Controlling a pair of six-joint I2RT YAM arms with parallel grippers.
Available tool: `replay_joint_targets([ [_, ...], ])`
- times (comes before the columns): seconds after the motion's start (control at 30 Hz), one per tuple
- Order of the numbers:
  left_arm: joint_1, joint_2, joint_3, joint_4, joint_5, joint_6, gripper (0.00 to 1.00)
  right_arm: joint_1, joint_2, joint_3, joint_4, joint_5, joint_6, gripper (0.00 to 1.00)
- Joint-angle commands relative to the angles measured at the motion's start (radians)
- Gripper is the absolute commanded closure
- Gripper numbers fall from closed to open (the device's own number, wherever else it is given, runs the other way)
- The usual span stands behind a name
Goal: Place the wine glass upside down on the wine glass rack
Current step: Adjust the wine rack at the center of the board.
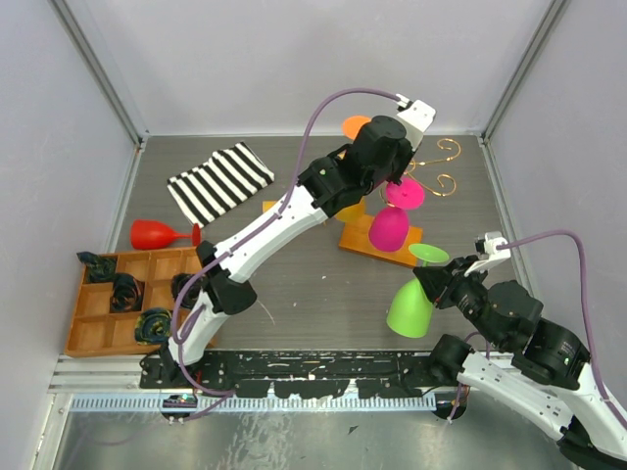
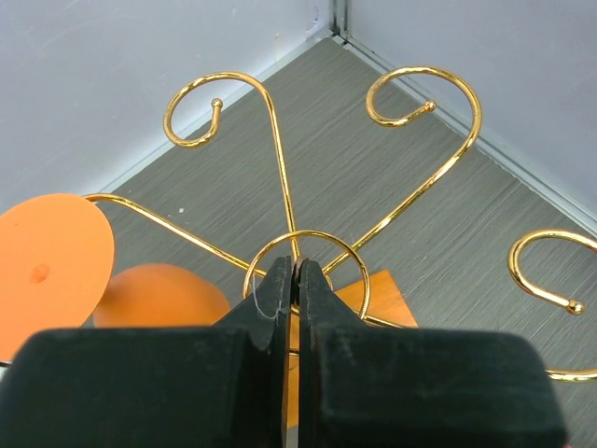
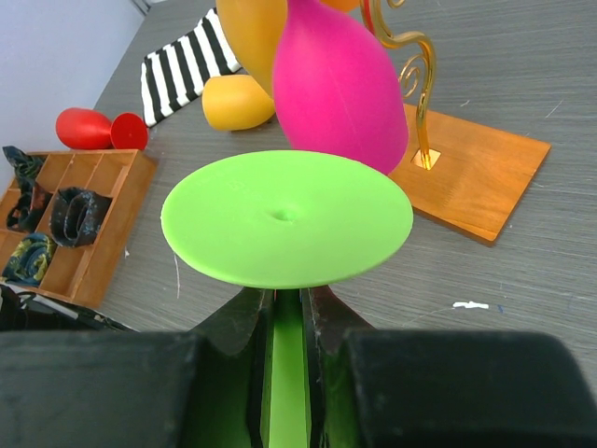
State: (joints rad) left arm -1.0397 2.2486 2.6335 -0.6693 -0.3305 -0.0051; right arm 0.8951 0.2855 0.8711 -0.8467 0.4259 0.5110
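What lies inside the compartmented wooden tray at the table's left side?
Dark rolled bundles sit in at least four compartments of the tray; the left arm covers part of its right side.

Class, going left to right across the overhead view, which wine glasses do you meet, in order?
Red glass → yellow glass → orange glass → pink glass → green glass.

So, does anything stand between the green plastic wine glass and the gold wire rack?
Yes: a pink plastic glass hanging on the gold wire rack faces the green wine glass, and the left gripper is shut at the rack's top.
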Motion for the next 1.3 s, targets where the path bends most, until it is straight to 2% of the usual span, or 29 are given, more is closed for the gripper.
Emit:
replay_joint_targets([
  [0.0,-0.004,0.037,0.032,0.023,-0.021,-0.019,0.92,0.004,-0.015,0.006,0.051,0.019,0.011,0.99],
  [0.4,-0.004,0.049,0.024,0.026,-0.021,-0.027,0.73,0.004,-0.023,0.005,0.048,0.02,0.01,0.99],
  [0.63,-0.004,0.052,0.018,0.031,-0.022,-0.03,0.73,0.004,-0.026,0.006,0.047,0.02,0.01,0.99],
  [0.93,-0.004,0.043,0.01,0.039,-0.024,-0.018,1.0,0.004,-0.028,0.005,0.046,0.023,0.012,0.99],
  [1.27,-0.003,-0.014,-0.009,0.038,0.012,0.042,1.0,0.004,-0.021,0.005,0.048,0.024,0.011,0.99],
])
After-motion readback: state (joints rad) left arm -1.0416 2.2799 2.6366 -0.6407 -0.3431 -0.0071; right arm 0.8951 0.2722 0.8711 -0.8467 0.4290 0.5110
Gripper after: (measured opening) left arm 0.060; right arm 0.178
